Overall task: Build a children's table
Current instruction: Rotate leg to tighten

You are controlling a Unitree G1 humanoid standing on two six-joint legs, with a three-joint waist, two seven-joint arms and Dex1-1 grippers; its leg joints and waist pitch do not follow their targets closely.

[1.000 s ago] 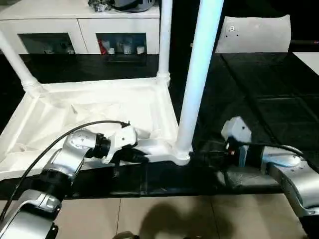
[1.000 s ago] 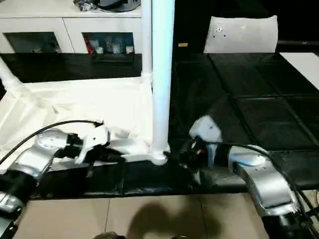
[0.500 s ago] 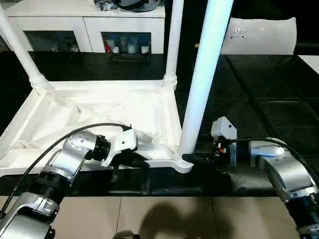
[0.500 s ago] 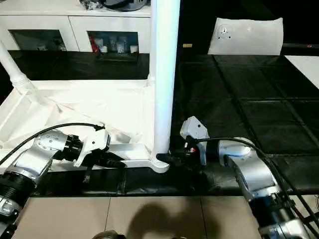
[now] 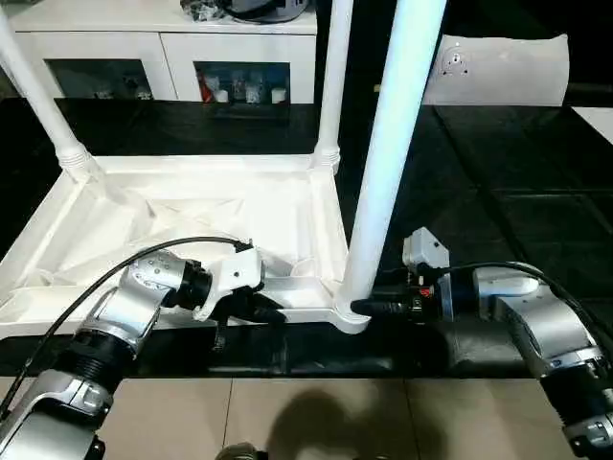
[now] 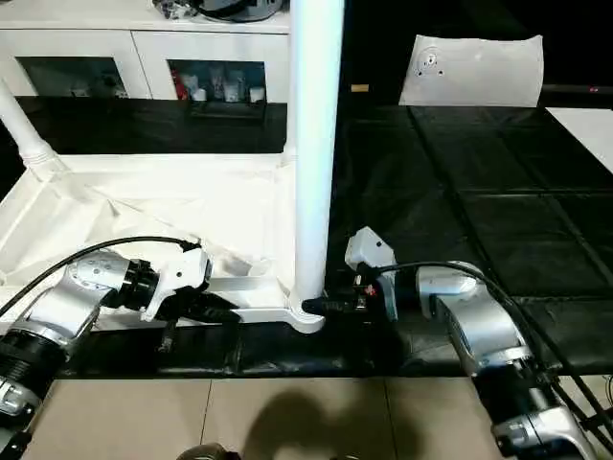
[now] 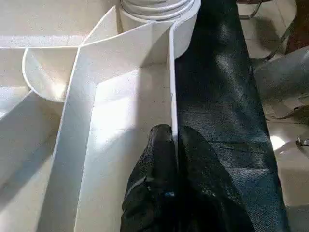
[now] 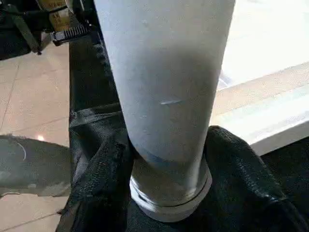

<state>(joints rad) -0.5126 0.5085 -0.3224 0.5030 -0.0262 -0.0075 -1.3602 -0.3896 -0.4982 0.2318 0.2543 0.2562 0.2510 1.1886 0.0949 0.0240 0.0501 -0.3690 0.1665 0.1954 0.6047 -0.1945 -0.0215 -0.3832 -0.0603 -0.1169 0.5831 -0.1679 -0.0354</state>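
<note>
three legs stand up out of the upside-down table top [image 5: 206,206] on the black surface [image 5: 498,182], and the fourth corner, nearest the robot's left, looks empty. left gripper [image 7: 174,140] pinches the near rim wall, fingers closed on it. right gripper [image 8: 166,159] wraps the base of the near leg [image 5: 388,158] at its socket, fingers gripping. that leg's long axis runs upright, narrow end high.
</note>
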